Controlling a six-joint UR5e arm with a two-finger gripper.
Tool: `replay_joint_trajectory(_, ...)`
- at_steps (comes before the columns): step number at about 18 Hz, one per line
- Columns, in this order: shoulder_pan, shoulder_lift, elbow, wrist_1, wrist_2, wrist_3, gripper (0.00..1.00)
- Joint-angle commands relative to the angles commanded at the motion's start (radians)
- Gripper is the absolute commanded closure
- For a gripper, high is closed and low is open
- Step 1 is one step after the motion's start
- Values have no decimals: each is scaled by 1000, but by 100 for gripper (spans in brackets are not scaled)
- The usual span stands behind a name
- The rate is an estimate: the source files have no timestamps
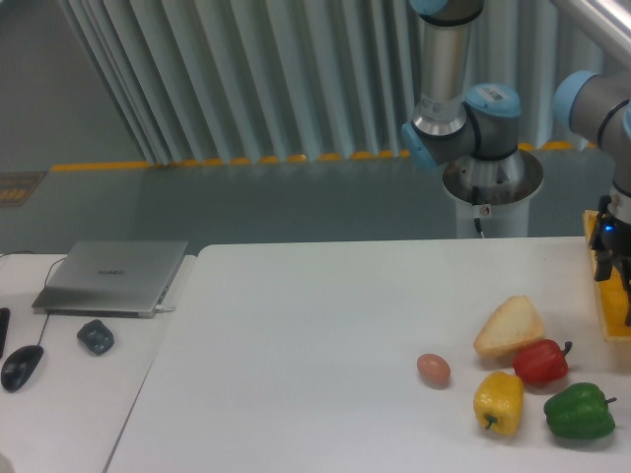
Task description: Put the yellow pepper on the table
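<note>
Lying beside one red pepper [539, 363], the single yellow pepper [499, 402] rests on the table [296, 345], well apart from the gripper [613, 281], whose jaws are open.

Robotics lab or test cell, not a home. Evidence: robot arm [463, 108] on a round pedestal base [492, 182] at 1 o'clock; grey concrete floor with yellow-black hazard tape [197, 162] at 11; corrugated metal wall [246, 69] at 12; laptop [113, 276] and mouse [20, 367] on a side desk at 9.

Silver-grey arm [444, 49], light-blue joint caps, apparently black wrist.
</note>
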Motion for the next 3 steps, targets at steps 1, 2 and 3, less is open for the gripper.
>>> replay_joint_trajectory(1, 14, 2, 0, -3, 14, 3, 0)
replay_joint_trajectory(2, 23, 2, -2, -3, 14, 5, 0)
replay_joint_trajectory(3, 29, 3, -2, -3, 14, 5, 0)
